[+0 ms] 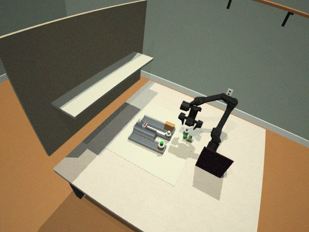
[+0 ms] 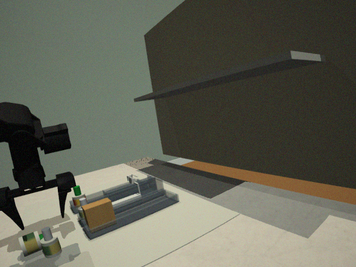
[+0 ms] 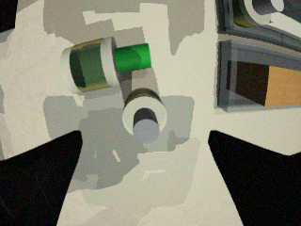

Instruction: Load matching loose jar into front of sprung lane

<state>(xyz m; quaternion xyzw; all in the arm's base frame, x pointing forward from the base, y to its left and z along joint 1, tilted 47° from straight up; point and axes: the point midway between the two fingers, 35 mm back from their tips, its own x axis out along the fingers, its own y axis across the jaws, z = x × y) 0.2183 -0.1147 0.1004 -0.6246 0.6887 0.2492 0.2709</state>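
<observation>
A loose grey-capped jar [image 1: 186,131] [image 2: 52,247] [image 3: 155,118] stands upright, with a green and gold label. A loose green-capped jar [image 1: 189,138] [image 2: 30,243] [image 3: 91,66] lies on its side beside it. My gripper [image 1: 189,126] [image 2: 43,223] [image 3: 147,137] is open and empty, pointing down above the loose jars; the grey cap shows between its fingers in the wrist view. In the grey lane unit [image 1: 144,145] [image 2: 141,214] [image 3: 224,77], a pale-capped jar [image 1: 167,135] stands at the front of the middle lane, at the end of a white strip [image 1: 156,130]. Its pusher contact is unclear.
An orange box [image 1: 169,126] [image 2: 99,213] [image 3: 284,85] stands in one outer lane, a green-capped jar with a reddish label [image 1: 161,145] [image 2: 78,199] in the other. A shelf [image 1: 109,86] [image 2: 230,75] on a dark panel rises behind. A black slab [image 1: 214,162] stands by the arm's base.
</observation>
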